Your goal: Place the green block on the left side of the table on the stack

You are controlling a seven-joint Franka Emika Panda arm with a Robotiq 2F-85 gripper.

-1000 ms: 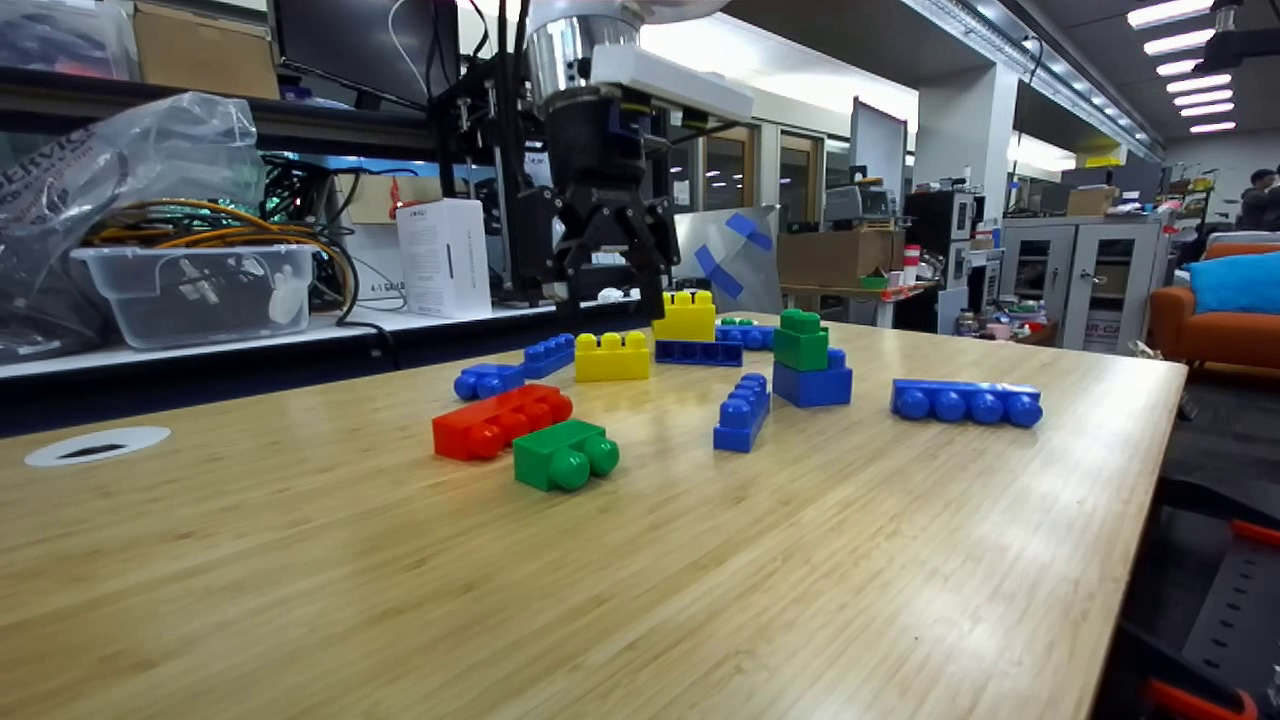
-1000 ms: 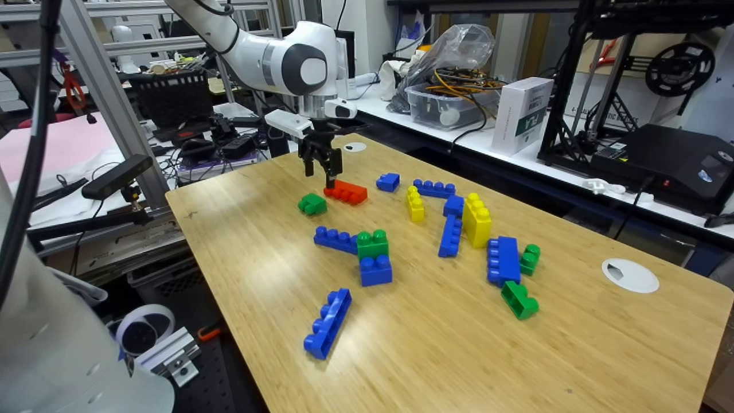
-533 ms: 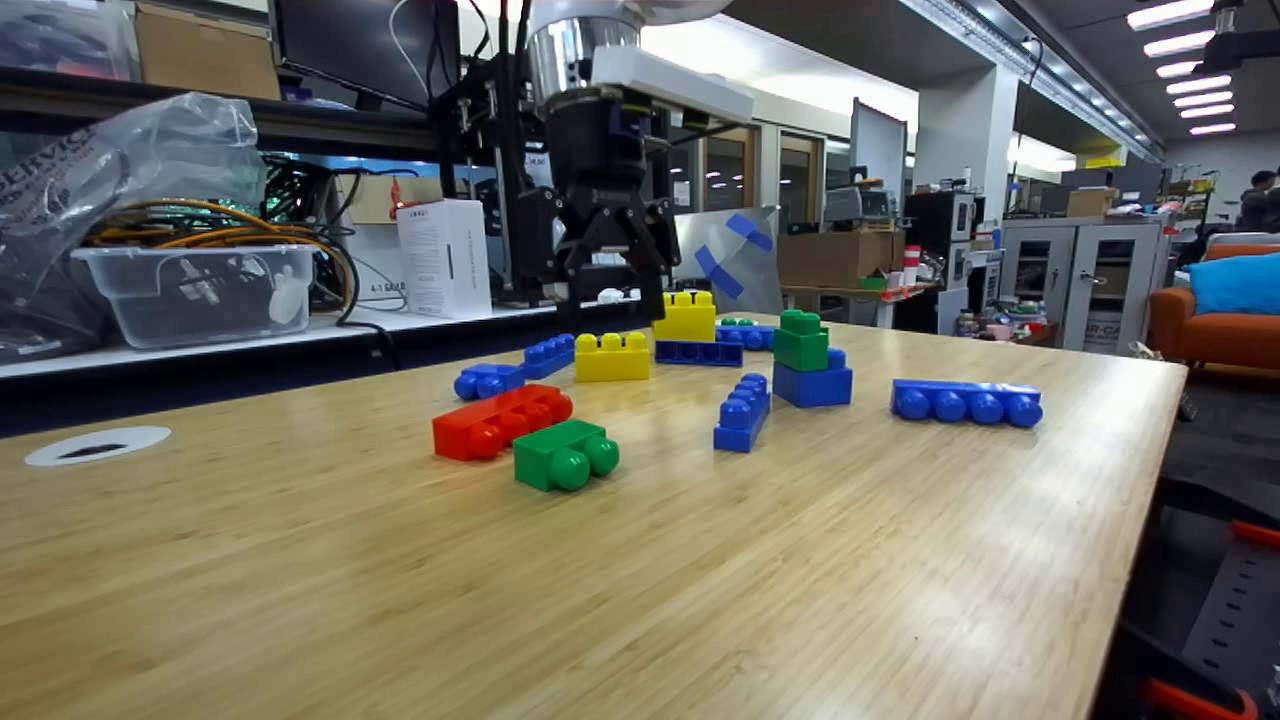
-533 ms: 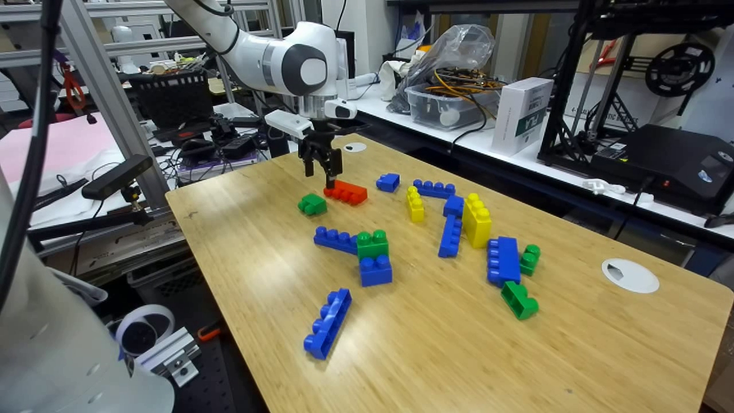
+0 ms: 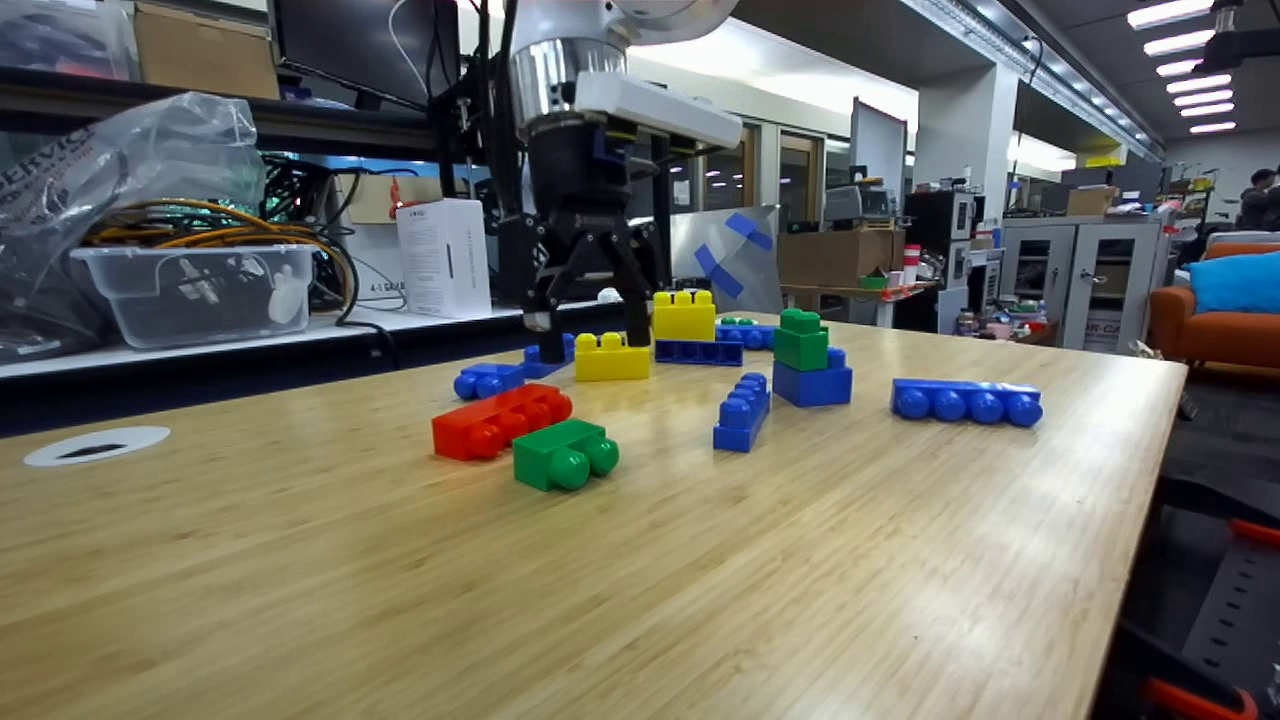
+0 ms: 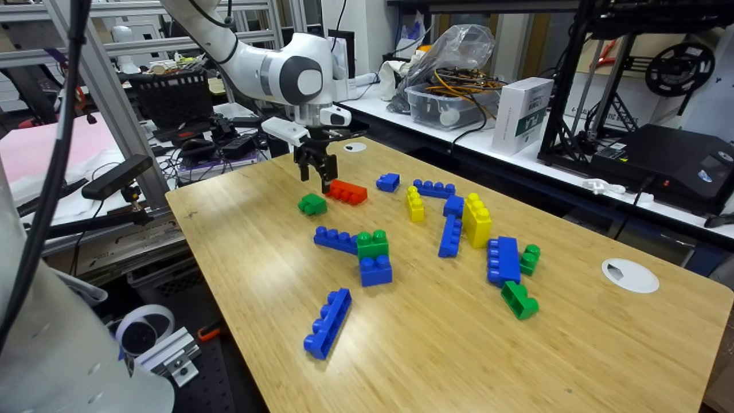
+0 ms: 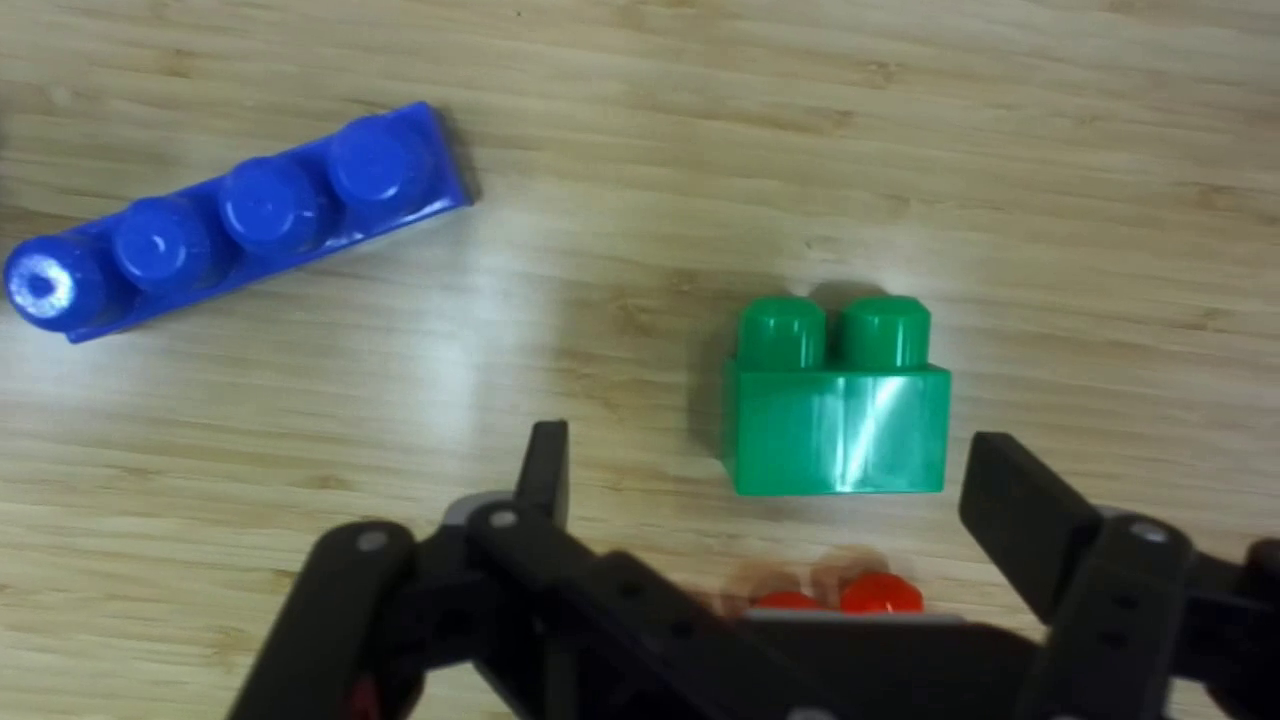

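Approaching the green block [image 7: 842, 425], right of centre in the wrist view, seems the step. The gripper [image 5: 595, 341], spread and unladen, should align, then descend.

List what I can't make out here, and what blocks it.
Green block: the end opposite its studs faces away in every view.
Red brick, wrist view: mostly behind the jaws.
Long blue brick, in an exterior view: one end behind the stack.
Person, in an exterior view: too small, cut off by the picture's right edge.

Green block [image 7: 842, 430], blue and green stack [image 5: 806, 358]
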